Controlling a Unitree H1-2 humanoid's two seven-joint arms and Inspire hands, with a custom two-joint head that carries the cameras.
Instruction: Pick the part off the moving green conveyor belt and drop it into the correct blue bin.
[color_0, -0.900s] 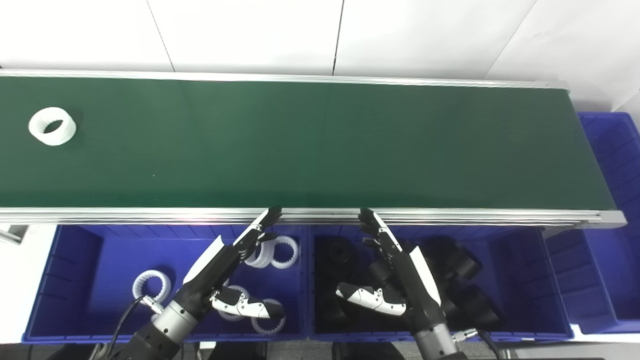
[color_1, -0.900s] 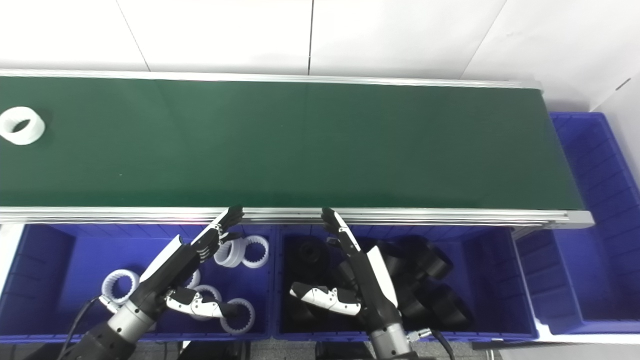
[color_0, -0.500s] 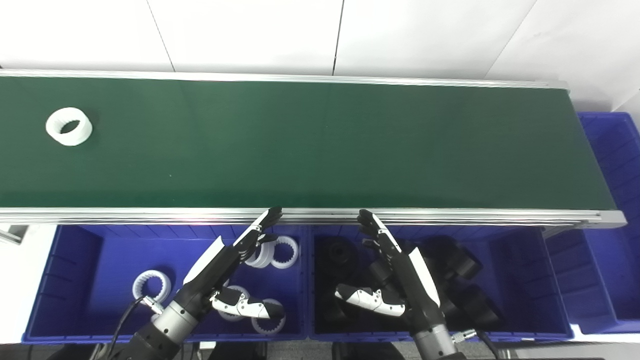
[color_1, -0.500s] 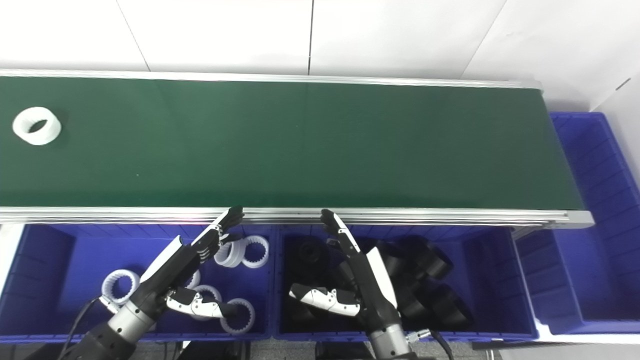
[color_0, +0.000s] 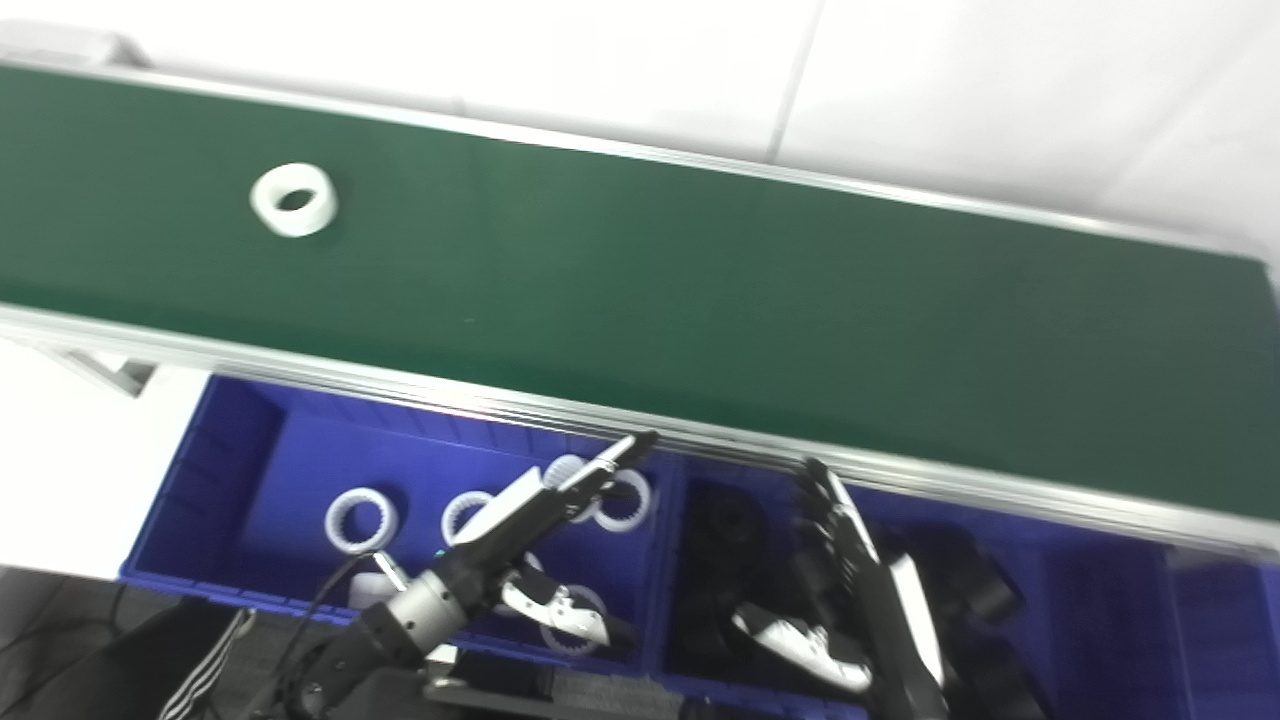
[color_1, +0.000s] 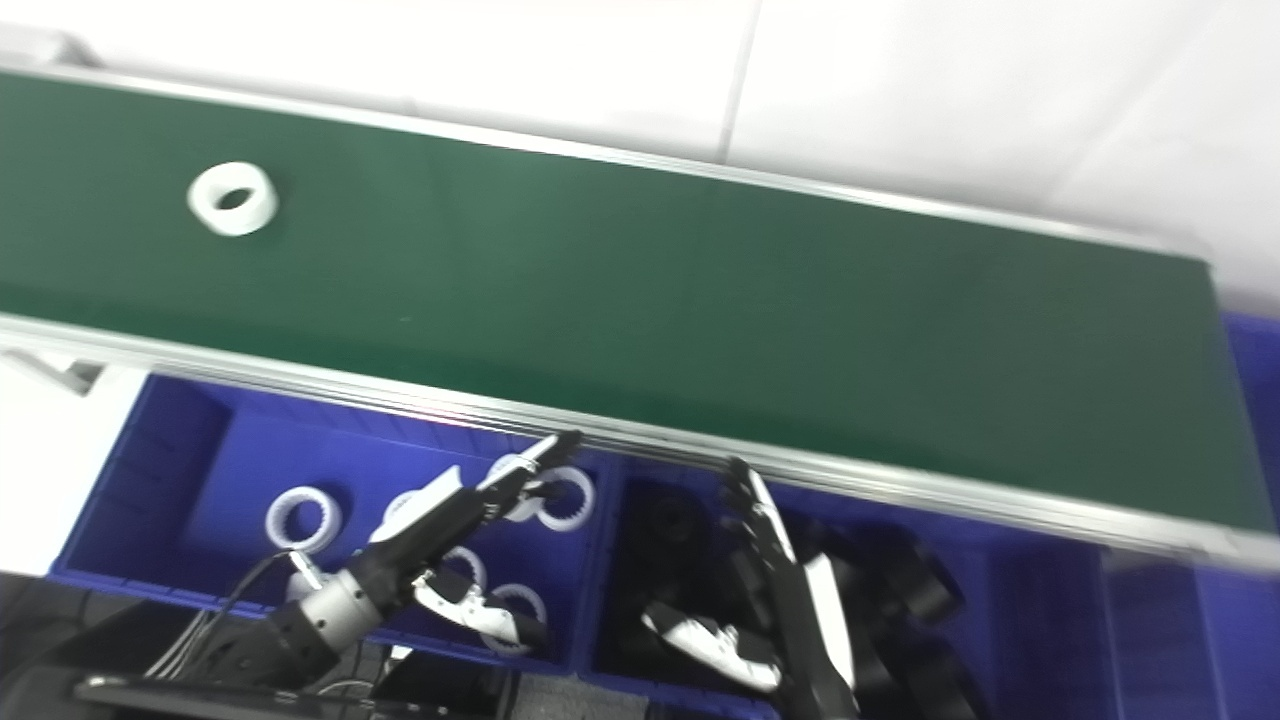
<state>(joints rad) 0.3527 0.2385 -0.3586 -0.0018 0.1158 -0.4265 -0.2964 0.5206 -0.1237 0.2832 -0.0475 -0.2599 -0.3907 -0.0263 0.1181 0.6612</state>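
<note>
Count of parts, bins and hands

One white ring (color_0: 293, 199) lies on the one green conveyor belt (color_0: 700, 300). Two blue bins hold parts: the left bin (color_0: 240, 470) holds about seven white toothed rings (color_0: 361, 520), the right bin (color_0: 1090, 600) several black parts (color_0: 725, 520), too blurred to count. Two hands: left hand (color_0: 525, 525), right hand (color_0: 850, 590).

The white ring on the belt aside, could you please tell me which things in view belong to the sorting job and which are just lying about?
Belong to the job:
white ring
green belt
bin of white rings
bin of black parts
left hand, open
right hand, open

Just lying about:
cable by the left wrist
white wall
</note>
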